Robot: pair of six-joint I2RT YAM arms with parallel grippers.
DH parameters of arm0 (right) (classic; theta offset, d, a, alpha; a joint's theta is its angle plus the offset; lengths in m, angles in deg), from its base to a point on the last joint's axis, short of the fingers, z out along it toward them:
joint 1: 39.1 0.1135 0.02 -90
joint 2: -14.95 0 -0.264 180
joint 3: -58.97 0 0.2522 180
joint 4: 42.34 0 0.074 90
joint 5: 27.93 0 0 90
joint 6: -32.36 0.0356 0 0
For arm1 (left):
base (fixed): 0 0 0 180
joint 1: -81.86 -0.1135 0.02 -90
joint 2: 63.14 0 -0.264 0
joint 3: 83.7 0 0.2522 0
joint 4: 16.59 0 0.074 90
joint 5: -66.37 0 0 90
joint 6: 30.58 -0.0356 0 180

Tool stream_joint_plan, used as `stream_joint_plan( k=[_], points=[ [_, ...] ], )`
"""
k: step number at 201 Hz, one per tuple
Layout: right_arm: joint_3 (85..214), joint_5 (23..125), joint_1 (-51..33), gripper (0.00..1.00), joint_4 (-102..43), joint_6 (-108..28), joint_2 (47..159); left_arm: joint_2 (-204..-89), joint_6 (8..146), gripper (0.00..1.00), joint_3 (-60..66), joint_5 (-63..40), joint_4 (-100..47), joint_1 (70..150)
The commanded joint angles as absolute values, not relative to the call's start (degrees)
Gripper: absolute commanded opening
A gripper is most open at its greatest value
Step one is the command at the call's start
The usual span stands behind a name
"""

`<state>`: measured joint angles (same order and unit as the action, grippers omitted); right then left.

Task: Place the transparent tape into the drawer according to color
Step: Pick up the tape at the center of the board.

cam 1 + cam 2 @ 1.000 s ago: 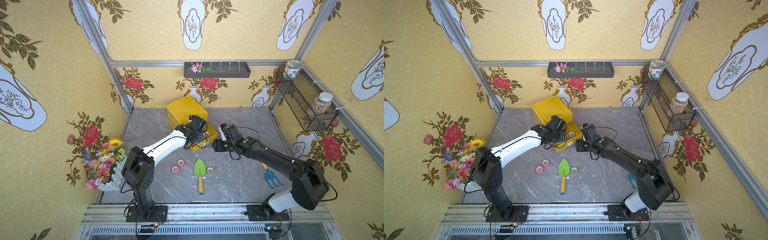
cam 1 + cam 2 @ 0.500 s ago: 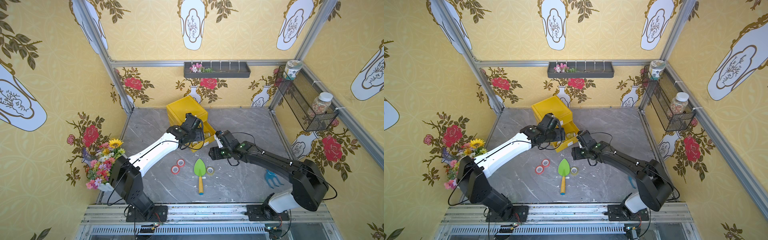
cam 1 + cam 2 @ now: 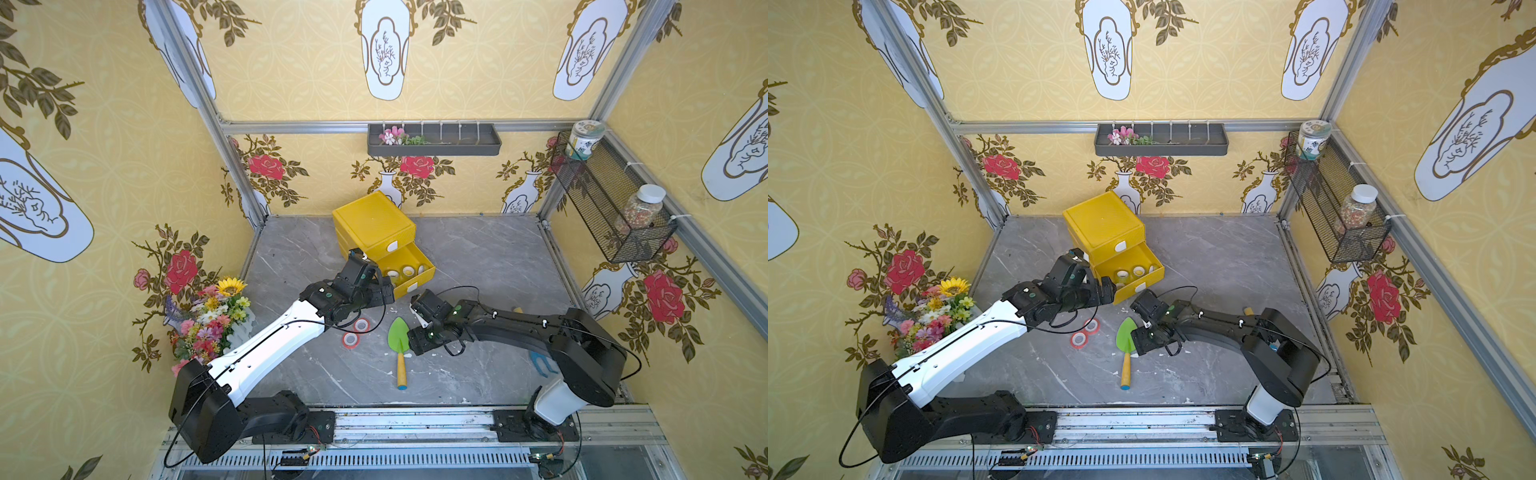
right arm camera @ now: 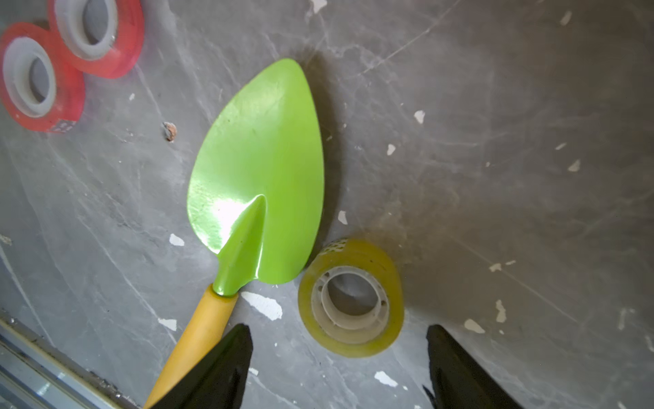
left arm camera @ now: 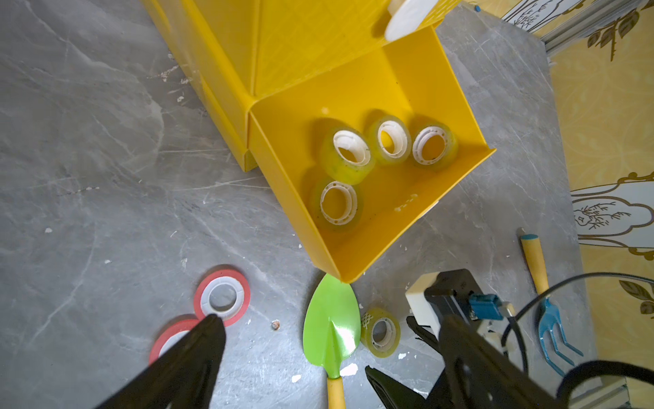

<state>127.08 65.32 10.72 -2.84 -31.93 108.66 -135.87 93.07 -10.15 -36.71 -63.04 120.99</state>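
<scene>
We take the green trowel (image 3: 397, 332) on the grey table (image 3: 478, 257) as our mark. Just beside its blade, on the robot's right side and close to where the blade meets the yellow handle (image 4: 198, 336), one yellowish tape roll (image 4: 348, 331) lies flat; whether it touches the blade's edge we cannot tell. The right claw (image 4: 338, 328) hangs over that roll with its fingers spread wide, one on each side of it and clear of it, gripping nothing. On the other side of the trowel, near the blade, two red rolls (image 4: 131, 39) lie flat and touch each other. Just beyond the trowel's tip stands the open drawer (image 5: 424, 78), pulled out of a yellow drawer unit (image 3: 372, 224), and in it we count four yellowish rolls (image 5: 354, 170), three in a row and one nearer the trowel. The left claw (image 5: 290, 343) hangs beyond the tip as well, on the red rolls' side, just beside the drawer's front corner; its fingers stand far apart and hold nothing. Well off on the trowel's right-hand side lies a blue hand fork (image 5: 552, 325).
</scene>
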Motion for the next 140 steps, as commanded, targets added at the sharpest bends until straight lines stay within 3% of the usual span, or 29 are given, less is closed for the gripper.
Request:
stream_joint_plan(
  k=[1, 70, 140],
  points=[
    [127.6, 62.09, 10.73, 0.8, -2.63, -30.51, 109.74, -135.68, 94.0, 1.0, -11.33, -36.46, -62.17, 120.95],
    [129.3, 60.25, 12.77, 0.76, -2.32, -31.1, 113.92, -137.18, 93.96, 1.0, -12.06, -36.64, -61.66, 120.95],
    [126.0, 58.62, 10.2, 0.56, -2.21, -29.03, 111.96, -137.6, 93.89, 1.0, -12.33, -36.55, -61.46, 120.97]
  ],
)
